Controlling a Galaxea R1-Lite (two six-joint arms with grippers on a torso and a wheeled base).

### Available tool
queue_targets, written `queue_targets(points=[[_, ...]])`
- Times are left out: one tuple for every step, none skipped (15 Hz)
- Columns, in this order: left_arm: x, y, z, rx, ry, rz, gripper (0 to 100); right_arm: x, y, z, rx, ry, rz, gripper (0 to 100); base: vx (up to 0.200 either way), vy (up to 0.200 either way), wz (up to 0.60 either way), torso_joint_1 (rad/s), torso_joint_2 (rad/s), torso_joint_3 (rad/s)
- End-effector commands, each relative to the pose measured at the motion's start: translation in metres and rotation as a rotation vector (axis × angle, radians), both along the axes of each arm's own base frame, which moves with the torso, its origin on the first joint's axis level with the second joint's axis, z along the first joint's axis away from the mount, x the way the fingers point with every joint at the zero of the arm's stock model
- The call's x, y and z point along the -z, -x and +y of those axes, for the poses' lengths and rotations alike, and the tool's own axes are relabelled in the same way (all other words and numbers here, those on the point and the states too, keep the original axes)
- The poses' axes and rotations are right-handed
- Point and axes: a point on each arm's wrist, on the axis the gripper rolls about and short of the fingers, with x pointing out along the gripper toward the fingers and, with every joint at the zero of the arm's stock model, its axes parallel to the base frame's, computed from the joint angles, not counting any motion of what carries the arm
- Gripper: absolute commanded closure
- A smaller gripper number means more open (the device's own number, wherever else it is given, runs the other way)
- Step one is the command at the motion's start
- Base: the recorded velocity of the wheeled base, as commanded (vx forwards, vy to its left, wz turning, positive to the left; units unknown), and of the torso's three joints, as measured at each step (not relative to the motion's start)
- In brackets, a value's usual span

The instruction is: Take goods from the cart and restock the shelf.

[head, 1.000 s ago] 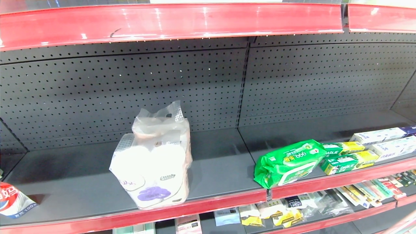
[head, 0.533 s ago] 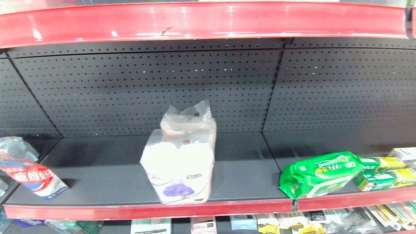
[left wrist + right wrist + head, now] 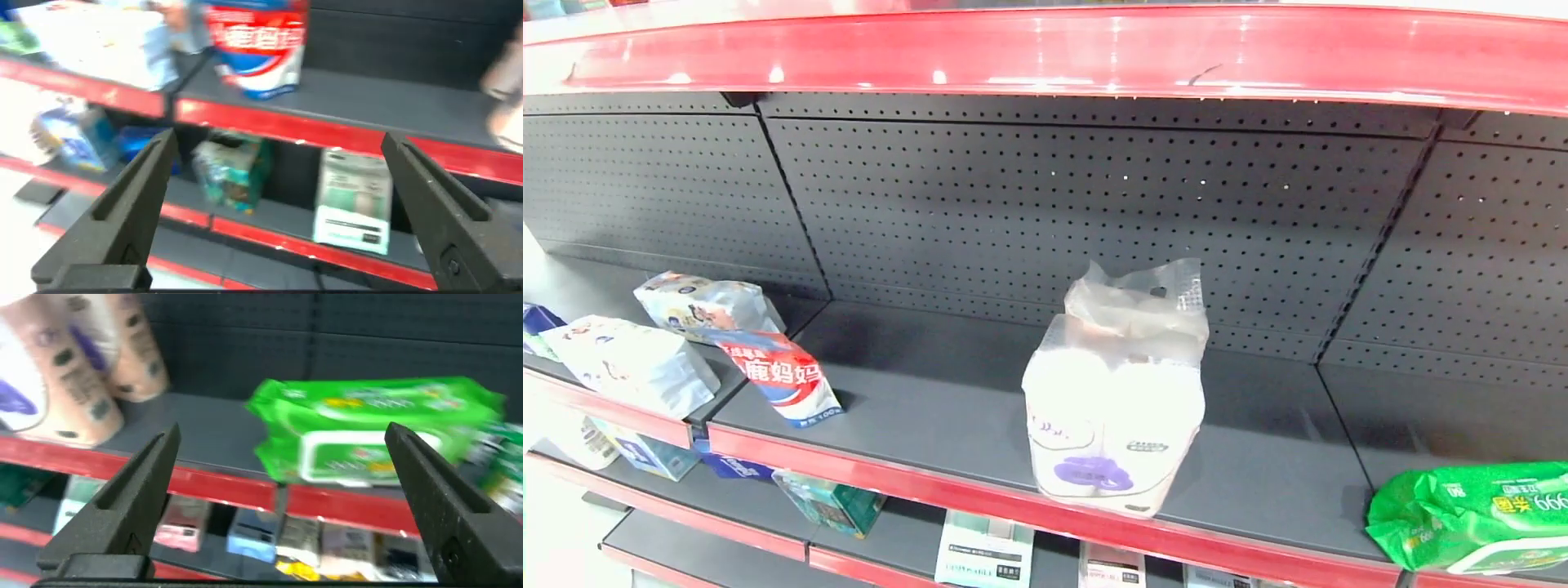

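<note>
the dark grey metal shelf with a red front lip [image 3: 931, 483] carries a white plastic-wrapped pack of toilet rolls [image 3: 1115, 416], upright at the front edge of the middle bay. well apart to its right, a green soft pack of wet wipes [image 3: 1470, 514] lies at the lip. to its left, a red, white and blue pouch [image 3: 784, 380] leans at the bay's left end. the left end effector [image 3: 279, 143] is released, fingers spread wide, facing the pouch. the right end effector [image 3: 283, 433] is likewise released, facing the wipes.
</note>
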Motion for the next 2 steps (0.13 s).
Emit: queue_targets(points=[[-0.0002,-0.0004,0.0000,-0.001,0.002,0.003,0,-0.0001,0.0000,0.0000,-0.002,0.001,0.001,0,0.000,0.000,0.00,0.000,0.00,0.000],[-0.0002,-0.0004,0.0000,-0.001,0.000,0.003,0,-0.0001,0.0000,0.0000,-0.002,0.001,0.001,0,0.000,0.000,0.00,0.000,0.00,0.000]])
